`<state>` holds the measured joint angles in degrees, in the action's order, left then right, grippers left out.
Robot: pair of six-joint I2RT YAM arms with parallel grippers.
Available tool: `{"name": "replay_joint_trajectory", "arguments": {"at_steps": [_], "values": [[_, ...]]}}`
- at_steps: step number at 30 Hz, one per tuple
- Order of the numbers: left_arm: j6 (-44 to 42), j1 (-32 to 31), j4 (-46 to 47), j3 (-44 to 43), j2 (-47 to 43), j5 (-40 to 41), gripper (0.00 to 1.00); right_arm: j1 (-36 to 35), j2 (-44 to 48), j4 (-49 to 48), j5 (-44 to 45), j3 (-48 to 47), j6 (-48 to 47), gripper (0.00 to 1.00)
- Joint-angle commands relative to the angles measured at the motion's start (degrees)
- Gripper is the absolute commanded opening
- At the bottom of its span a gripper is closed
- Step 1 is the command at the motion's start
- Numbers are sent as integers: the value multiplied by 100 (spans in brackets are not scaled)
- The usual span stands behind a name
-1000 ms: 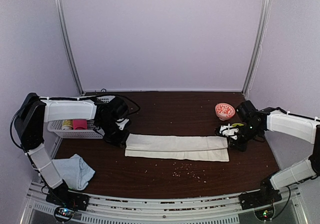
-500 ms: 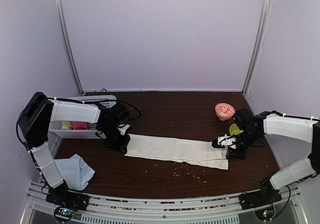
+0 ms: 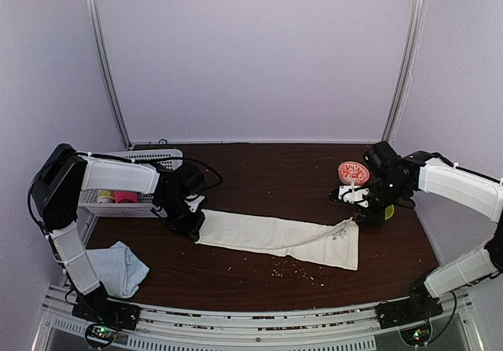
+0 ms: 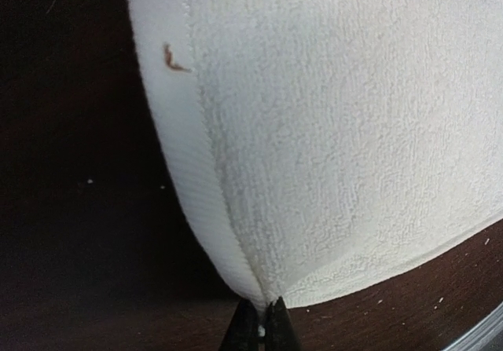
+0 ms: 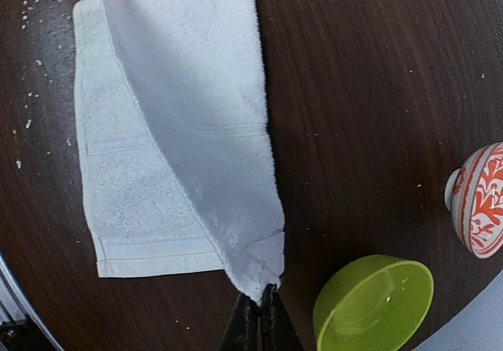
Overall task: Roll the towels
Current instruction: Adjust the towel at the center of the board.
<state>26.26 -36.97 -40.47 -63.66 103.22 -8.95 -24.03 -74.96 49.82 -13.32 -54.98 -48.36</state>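
A: Report state of left gripper (image 3: 191,224).

B: Pinched fully shut on the left end of the cream towel (image 3: 275,237), low over the table (image 3: 267,170), just near of the basket (image 3: 134,206). Same in the left wrist view: closed on a corner of the hem. Lowered slightly over the last second.

A: And right gripper (image 3: 357,210)?

B: Likewise clamped shut, on the far right corner of the same towel. Raised off the table within the last second and carried toward the far side. Now just near of the red-patterned bowl (image 3: 354,172), with the green bowl (image 5: 373,304) close beside.

A: Effect on the towel?

B: No longer flat as a tidy strip across the middle of the table. Right end lifted by one corner, upper layer sagging from the grip. Lower layer spread on the table and slanted toward the near side. Left end lowered slightly.

A: Meaning for the task?

B: Judged as straightening or re-laying, not yet rolling: no roll begun at either end. Expect to lay the lifted end flat again before rolling. Keep clear of both bowls on the right.

A: Location of pale blue towel (image 3: 118,268)?

B: Crumpled at the near left corner of the table, well apart from both grippers, not yet rolled
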Motion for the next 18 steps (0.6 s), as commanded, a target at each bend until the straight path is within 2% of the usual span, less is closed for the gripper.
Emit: {"name": "replay_joint_trajectory", "arguments": {"at_steps": [1,6,13,18], "values": [[15,62,-101,-181,-117,365,0,249,-531,-429,601,-274,244,0],[101,131,-138,-184,-296,482,0,640,-1354,-1129,673,-812,465,0],[159,198,-175,-401,-321,687,0,698,-2234,-1326,471,-2062,714,0],[219,211,-172,-542,-357,763,0,704,-2237,-1342,467,-2293,700,0]]}}
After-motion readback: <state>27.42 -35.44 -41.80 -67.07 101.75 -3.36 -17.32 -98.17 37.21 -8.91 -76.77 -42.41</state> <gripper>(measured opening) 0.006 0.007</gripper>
